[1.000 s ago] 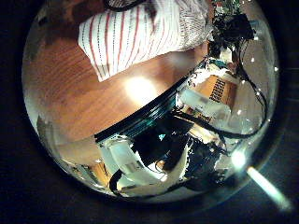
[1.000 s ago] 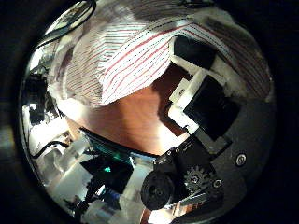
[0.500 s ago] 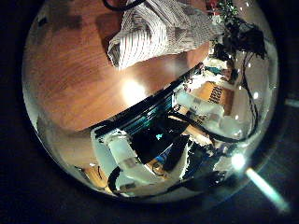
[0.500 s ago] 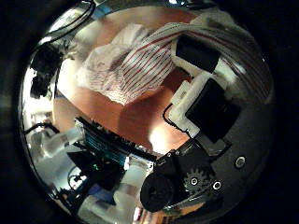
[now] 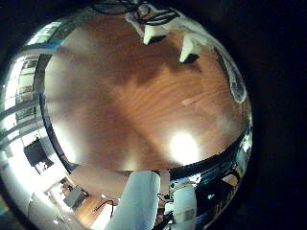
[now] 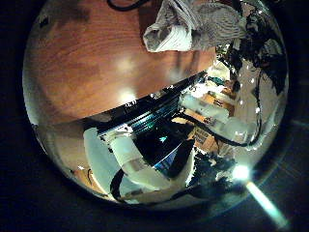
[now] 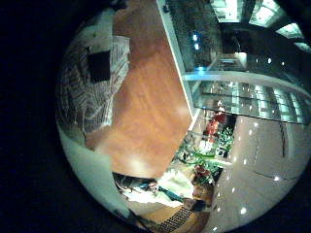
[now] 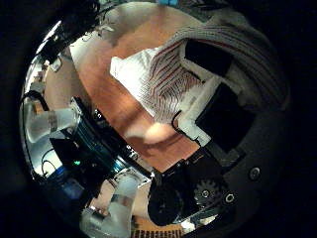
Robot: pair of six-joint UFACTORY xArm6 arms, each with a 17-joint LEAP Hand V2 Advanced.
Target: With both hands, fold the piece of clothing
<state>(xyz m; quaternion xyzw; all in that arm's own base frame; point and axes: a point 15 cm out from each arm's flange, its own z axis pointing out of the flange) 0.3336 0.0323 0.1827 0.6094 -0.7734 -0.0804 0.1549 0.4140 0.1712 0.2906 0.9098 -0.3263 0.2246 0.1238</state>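
Compared with the earlier frames, the striped garment (image 6: pixel 189 25) occupies less of the left thumb-side palm view and sits further toward its edge, bunched rather than spread; since the table edge stays almost in place in that view, most of that shift is attributed to the cloth being drawn away from the left hand. Taken left side first: below the left hand (image 5: pixel 165 29) only bare wooden surface (image 5: pixel 134 105) is seen in the little-finger view, with pale fingers at the rim apparently straight and holding nothing, so the left hand is judged relaxed and empty. The garment is noted lying on the surface (image 6: pixel 87 68), well apart from that palm. Moving to the right side: the cloth (image 8: pixel 163 79) fills much of the thumb-side view, close to the right hand (image 8: pixel 213 99), whose black-and-white fingers (image 8: pixel 210 59) are laid over the striped fabric; a grip on it seems probable, but curl cannot be confirmed. In the little-finger view, fabric (image 7: pixel 87 87) is likewise seen against the palm. Risk assessment: with only one hand engaged, the fold may be dragged askew or bunched further; a weak hold could let the cloth slip and undo the fold.
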